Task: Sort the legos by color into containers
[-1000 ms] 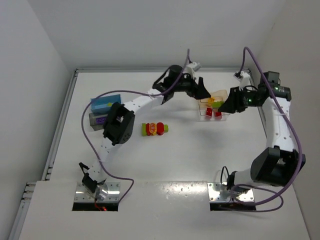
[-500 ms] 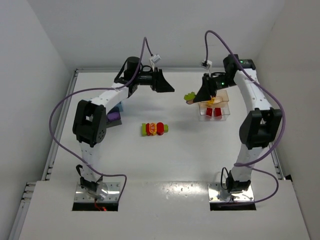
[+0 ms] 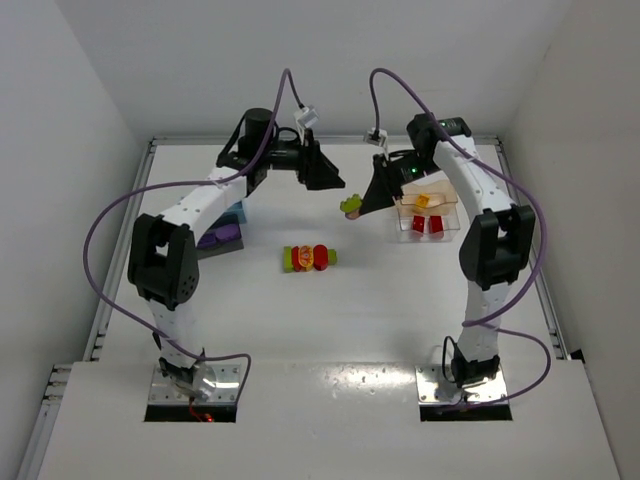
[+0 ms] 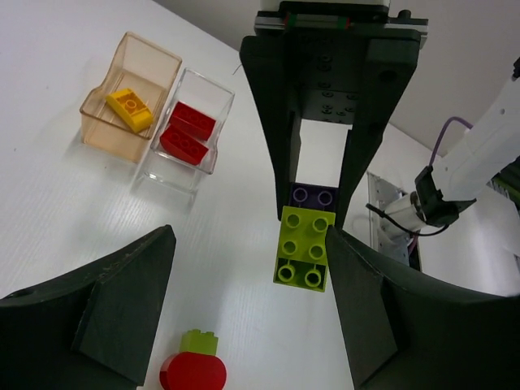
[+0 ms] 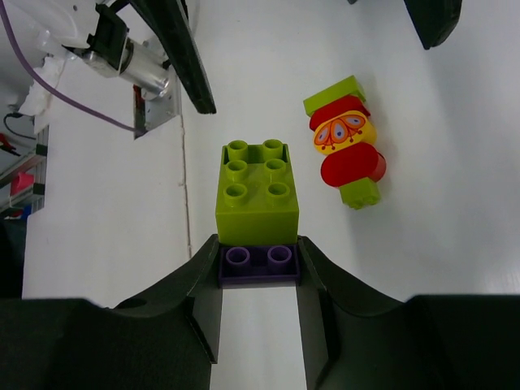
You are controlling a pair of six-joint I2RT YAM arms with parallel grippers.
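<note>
My right gripper (image 5: 258,244) is shut on a purple lego (image 5: 258,265) with a lime green lego (image 5: 256,185) stuck on top. It holds them above the table left of the clear container (image 3: 447,228). From above, the held pair (image 3: 351,206) hangs between both grippers. My left gripper (image 4: 249,237) stands open and faces that lime lego (image 4: 305,249), which sits near its right finger, apart. A stack of lime, red and yellow legos (image 3: 308,258) lies mid-table. The clear tub (image 4: 192,130) holds red legos; the orange-tinted tub (image 4: 97,114) holds a yellow one (image 4: 130,108).
The dark grey container with a blue part (image 3: 222,228) sits at the left under the left arm, with purple inside. Purple cables loop over both arms. Walls close the table at the back and sides.
The right gripper has carried the lime and purple pair leftward, away from the clear tub. The left gripper has drawn back left from the tub and now faces the held blocks.
</note>
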